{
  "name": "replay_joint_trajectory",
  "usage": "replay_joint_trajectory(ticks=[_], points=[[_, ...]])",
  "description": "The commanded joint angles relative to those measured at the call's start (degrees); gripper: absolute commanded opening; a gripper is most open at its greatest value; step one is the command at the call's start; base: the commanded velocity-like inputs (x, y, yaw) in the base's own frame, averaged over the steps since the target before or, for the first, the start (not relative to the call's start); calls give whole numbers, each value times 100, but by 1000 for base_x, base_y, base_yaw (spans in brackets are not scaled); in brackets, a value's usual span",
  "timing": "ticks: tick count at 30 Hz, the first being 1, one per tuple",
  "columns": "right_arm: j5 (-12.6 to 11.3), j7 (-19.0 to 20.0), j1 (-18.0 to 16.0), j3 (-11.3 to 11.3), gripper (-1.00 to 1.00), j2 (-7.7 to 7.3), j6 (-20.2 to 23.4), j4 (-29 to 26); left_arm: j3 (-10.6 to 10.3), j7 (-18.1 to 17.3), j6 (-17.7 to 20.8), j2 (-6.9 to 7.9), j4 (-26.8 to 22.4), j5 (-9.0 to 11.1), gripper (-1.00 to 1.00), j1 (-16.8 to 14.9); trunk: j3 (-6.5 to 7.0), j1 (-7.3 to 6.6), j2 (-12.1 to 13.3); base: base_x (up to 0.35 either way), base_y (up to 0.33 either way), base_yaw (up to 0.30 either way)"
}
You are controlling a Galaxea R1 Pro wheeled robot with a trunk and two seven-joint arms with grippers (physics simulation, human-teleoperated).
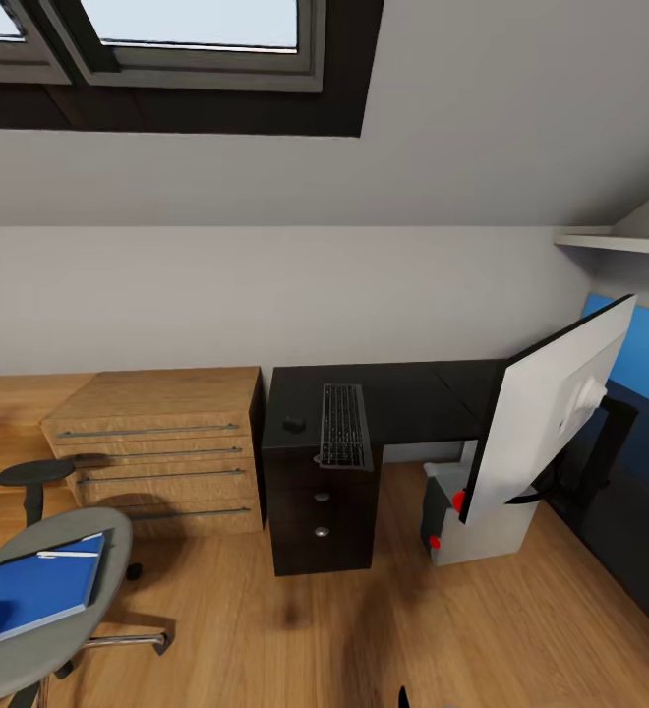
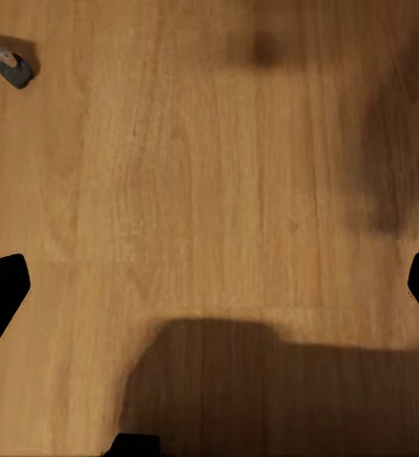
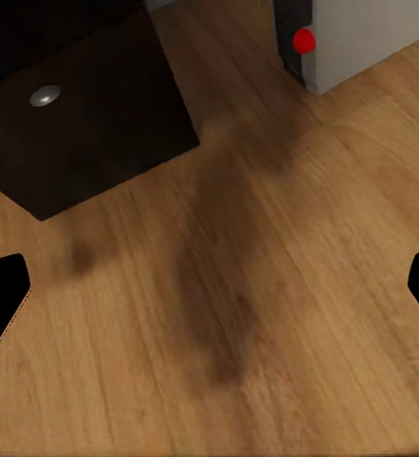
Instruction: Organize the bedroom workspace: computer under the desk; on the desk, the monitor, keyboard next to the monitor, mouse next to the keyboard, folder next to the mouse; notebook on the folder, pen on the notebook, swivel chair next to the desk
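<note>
keyboard [image 1: 343, 425] and mouse [image 1: 293, 425] lie on the black tabletop [image 1: 413, 393]; folder [image 1: 29, 588] rests on the swivel chair [image 1: 64, 629]; both grippers' fingers [image 2: 0, 295] [image 3: 0, 295] spread over floor [image 1: 364, 639].

Even, soft daylight fills the room, the skylight [image 1: 197, 25] glowing pale overhead. No glare anywhere — the sloped ceiling [image 1: 442, 128] shades smoothly from grey to white. Shadows are diffuse: blurry dark patches lie on the wood floor [image 1: 295, 629] (clearest in both wrist views). The render looks slightly soft, wood grain smeared, and straight lines lean toward the head view's edges.
</note>
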Motion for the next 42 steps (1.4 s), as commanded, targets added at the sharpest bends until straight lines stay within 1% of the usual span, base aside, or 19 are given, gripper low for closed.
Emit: replay_joint_trajectory(ticks=[1, 4, 8, 17, 23, 25, 28, 31, 32, 33, 42], points=[[-61, 35, -6, 38, 100, -1, -33, 12, -31, 45, -28, 4, 5, 21, 100, -3, -6, 0, -3, 0, 0, 0], [-59, 39, -6, 37, 100, -6, -50, 12, -30, 52, -42, 4, 8, 21, 100, -3, -6, 0, -3, 0, -2, 0], [-49, 38, -6, 44, 100, 6, -61, 12, -29, 57, -38, 5, 9, 19, 100, -3, -6, 0, -3, 0, -276, 100], [-39, 30, -6, 44, 100, 5, -56, 12, -29, 57, -35, 12, 9, 19, 100, -3, -6, 0, -3, -28, -300, 219], [-28, 29, -6, 49, 100, 0, -53, 12, -29, 57, -34, 13, 9, 20, 100, -3, -9, 0, -3, -218, -195, 250], [10, 29, -6, 48, 100, 0, -53, 12, -29, 57, -35, 13, 9, 20, 100, -3, -15, 0, -3, -311, -45, 251], [170, 28, -6, 46, 100, -2, -53, 12, -29, 57, -36, 13, 9, 20, 100, -3, -30, 0, -3, -326, -16, 219], [261, 29, -6, 45, 100, -6, -53, 12, -29, 57, -35, 13, 9, 20, 100, -3, -44, 0, -3, -331, -7, 146], [389, 29, -6, 45, 100, -4, -53, 12, -29, 57, -35, 13, 9, 20, 100, -3, -45, 0, -3, -333, -2, 38], [422, 29, -6, 45, 100, -3, -53, 12, -29, 57, -35, 13, 9, 20, 100, -3, -46, 0, -3, -334, -1, 25], [470, 21, -6, 44, 100, -11, -58, 9, -25, 57, -35, 13, 11, 22, 100, -3, -48, 0, -3, -325, -37, 8]])
